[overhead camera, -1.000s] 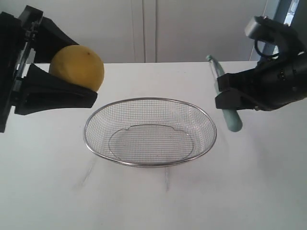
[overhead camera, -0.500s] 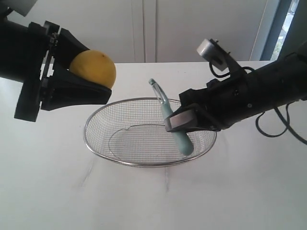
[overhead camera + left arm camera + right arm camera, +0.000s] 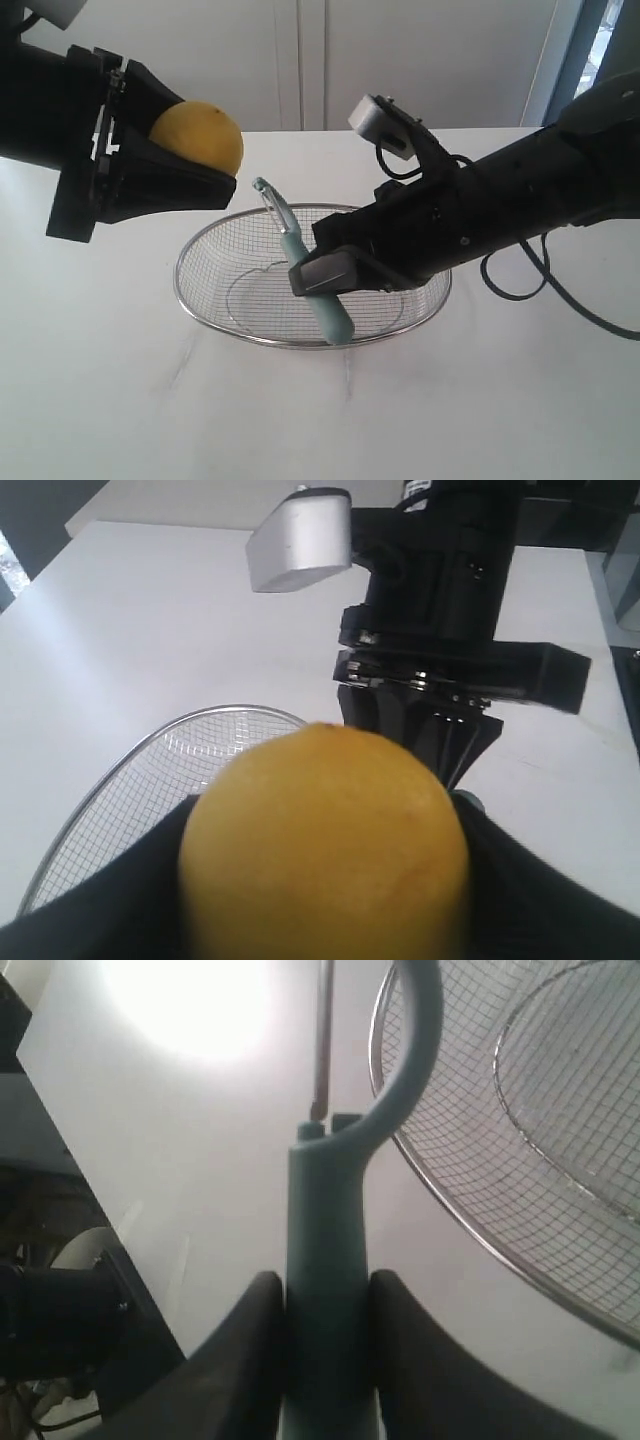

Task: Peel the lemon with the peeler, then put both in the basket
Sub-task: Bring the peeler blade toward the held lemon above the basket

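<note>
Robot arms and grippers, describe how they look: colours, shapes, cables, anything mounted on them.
The left arm and right arm are matte black. The left gripper has broad wedge-shaped black fingers. The right gripper looks alike, one finger face pale grey. A silver-grey camera box sits on the right wrist, and black cables loop beside that arm. No readable markings.

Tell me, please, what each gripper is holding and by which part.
The left gripper clamps the lemon across its sides. The right gripper pinches the peeler around the middle of its teal handle, blade head free above.
</note>
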`<state>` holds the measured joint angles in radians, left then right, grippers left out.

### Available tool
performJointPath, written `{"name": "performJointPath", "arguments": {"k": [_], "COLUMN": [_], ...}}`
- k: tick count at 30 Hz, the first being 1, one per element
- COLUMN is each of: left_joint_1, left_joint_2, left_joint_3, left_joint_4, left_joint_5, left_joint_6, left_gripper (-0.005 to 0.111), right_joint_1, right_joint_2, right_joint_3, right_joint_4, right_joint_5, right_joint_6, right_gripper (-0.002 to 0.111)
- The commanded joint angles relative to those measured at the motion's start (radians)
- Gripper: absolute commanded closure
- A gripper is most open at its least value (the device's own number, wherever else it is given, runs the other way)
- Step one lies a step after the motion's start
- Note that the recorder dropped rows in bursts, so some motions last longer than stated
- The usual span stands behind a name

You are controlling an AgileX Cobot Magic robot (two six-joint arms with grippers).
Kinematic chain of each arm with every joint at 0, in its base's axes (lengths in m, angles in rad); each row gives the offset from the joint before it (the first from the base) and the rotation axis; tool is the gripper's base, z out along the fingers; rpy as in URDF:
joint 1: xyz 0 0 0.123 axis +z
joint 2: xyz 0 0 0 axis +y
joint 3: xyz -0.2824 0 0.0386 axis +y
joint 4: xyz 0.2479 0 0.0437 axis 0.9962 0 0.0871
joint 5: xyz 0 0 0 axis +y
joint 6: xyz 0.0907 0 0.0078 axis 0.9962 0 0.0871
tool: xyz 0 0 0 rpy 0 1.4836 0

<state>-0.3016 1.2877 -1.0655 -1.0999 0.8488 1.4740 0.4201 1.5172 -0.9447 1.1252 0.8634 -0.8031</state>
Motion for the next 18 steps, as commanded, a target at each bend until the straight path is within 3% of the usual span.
{"name": "performJointPath", "arguments": {"k": [1, 4, 18], "left_joint_1": [-0.002, -0.002, -0.002], "left_joint_2": [-0.007, 0.005, 0.038], "left_joint_3": [0.007, 0.007, 0.039], "left_joint_4": [0.022, 0.085, 0.044], "left_joint_5": [-0.042, -0.089, -0.115], "left_joint_6": [-0.042, -0.092, -0.108], "left_gripper": [0.107, 0.107, 0.107], "right_joint_1": [0.024, 0.029, 0.055], "right_joint_2": [0.0, 0.0, 0.0], "right_joint_3": [0.005, 0.005, 0.013], "right_joint_4": [0.08, 0.135, 0.131], "right_joint_5": [-0.061, -0.069, -0.051], "right_joint_6": [-0.045, -0.094, -0.094], "right_gripper": [0.108, 0.108, 0.108]}}
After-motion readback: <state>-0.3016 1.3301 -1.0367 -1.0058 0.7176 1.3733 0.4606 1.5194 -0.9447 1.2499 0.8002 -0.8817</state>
